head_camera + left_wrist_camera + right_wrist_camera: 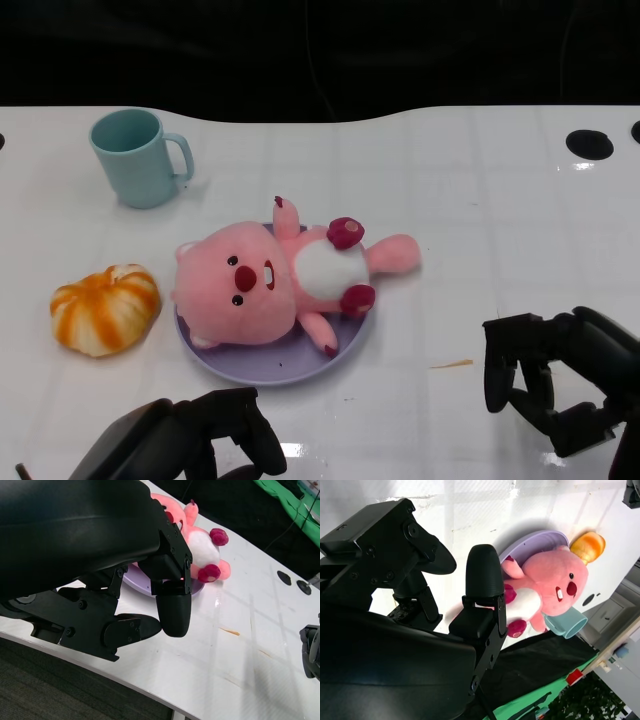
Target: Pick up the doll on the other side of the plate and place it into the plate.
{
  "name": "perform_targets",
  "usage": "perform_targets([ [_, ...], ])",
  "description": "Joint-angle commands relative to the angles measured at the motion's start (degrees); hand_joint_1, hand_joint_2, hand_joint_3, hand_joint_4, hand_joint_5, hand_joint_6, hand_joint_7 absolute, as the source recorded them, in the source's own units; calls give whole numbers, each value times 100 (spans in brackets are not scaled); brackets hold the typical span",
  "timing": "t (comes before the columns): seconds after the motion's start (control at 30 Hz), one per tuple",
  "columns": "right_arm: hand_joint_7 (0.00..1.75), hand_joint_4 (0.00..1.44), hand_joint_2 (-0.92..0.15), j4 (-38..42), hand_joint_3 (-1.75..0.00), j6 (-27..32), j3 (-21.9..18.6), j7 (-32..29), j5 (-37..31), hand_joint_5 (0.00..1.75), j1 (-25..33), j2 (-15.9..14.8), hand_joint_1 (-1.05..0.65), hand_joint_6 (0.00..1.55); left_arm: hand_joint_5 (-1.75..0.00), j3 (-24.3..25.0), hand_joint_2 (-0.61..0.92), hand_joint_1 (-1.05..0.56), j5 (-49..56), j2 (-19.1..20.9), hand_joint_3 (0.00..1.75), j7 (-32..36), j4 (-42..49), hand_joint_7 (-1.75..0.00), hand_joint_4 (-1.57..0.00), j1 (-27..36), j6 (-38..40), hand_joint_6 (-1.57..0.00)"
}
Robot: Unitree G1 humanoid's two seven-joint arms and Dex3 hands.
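I see the pink plush doll [275, 285] lying on its back in the lavender plate [335, 357], head overhanging the rim twd the orange pumpkin toy [105, 308], one arm sticking out past the far-right rim. My right hand [555, 385] hovers over the table well to the right of the plate, apart from the doll, fingers shut w/ nothing in them. My left hand [195, 440] is at the near edge, just in front of the plate, not touching doll or plate; fingers shut, holding nothing per left wrist view. Teal mug [140, 157] stands upright beyond the pumpkin, handle twd the doll. Small tan sliver [451, 364] lies btwn plate and right hand.
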Motion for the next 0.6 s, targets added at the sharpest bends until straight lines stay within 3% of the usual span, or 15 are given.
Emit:
perform_targets([
  [0.03,158,88,-35,67,-133,-10,-1,-51,-61,175,-63,-30,-5,73,-174,65,86,-27,-80,84,56,13,44,-121,-64,36,-69,-65],
  [0.37,148,90,-32,39,-141,-5,33,36,-79,175,-100,-92,-4,82,-174,94,88,-26,-124,122,52,31,78,-122,-64,61,-141,-65],
  [0.6,154,89,-30,-239,-140,283,25,118,-190,175,-32,-139,-5,78,-174,117,89,-27,-123,134,51,20,38,-121,-63,128,-185,-65],
])
